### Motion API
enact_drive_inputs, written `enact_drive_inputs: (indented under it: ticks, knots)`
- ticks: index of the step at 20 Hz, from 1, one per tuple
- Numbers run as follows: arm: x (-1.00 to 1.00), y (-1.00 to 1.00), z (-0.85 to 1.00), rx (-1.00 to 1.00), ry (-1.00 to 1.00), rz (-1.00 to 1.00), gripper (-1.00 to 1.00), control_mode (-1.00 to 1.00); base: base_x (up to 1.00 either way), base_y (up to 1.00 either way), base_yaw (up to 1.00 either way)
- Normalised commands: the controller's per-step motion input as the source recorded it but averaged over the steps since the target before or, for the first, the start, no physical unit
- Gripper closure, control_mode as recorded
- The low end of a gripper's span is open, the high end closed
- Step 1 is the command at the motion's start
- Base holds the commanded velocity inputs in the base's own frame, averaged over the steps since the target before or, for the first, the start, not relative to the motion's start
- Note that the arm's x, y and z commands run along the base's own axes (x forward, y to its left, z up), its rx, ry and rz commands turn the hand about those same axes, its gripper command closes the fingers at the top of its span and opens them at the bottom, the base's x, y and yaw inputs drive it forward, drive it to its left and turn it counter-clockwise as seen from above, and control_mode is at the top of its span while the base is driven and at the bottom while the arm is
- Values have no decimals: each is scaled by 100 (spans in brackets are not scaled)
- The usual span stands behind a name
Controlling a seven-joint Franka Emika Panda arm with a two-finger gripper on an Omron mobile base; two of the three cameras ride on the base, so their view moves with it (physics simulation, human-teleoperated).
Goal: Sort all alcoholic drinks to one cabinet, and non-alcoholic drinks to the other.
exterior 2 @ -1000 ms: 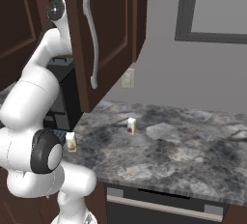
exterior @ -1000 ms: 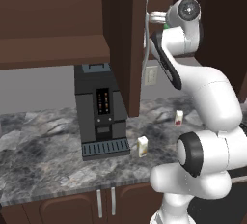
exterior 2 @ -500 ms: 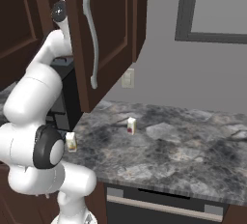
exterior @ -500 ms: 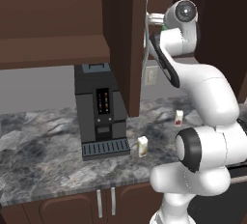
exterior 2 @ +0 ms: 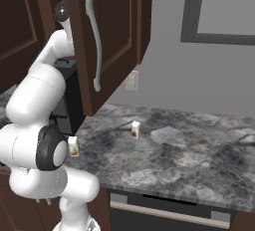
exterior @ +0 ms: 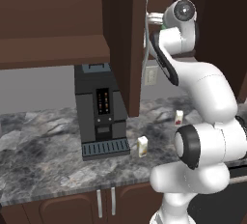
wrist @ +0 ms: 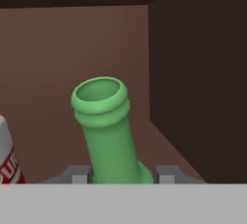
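Jaws pinch the bottle (wrist: pixel 108 136) by its neck inside the cabinet (exterior 2: pixel 114 31), ready for shelving; both cartons (exterior: pixel 142 147) sit below on the counter (exterior 2: pixel 189 160)

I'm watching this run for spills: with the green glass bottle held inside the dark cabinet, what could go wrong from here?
1. The slim green glass bottle leans in the hand; released like this, it may topple.
2. A white can with red lettering stands close beside it and could be knocked.
3. The open dark brown cabinet door hangs next to the arm; a pull-back might clip it.
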Motion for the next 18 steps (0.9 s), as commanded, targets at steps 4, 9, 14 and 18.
enact_drive_inputs:
  ticks: [4, 9, 14, 18]
  knots:
    - [25, -1, -14, 0, 0, 0, 100, -100, 0, 0, 0]
    - [23, -1, -17, 0, 0, 0, 100, -100, 0, 0, 0]
    - [12, 0, -10, 0, 0, 0, 100, -100, 0, 0, 0]
    - [9, 0, -11, 0, 0, 0, -100, -100, 0, 0, 0]
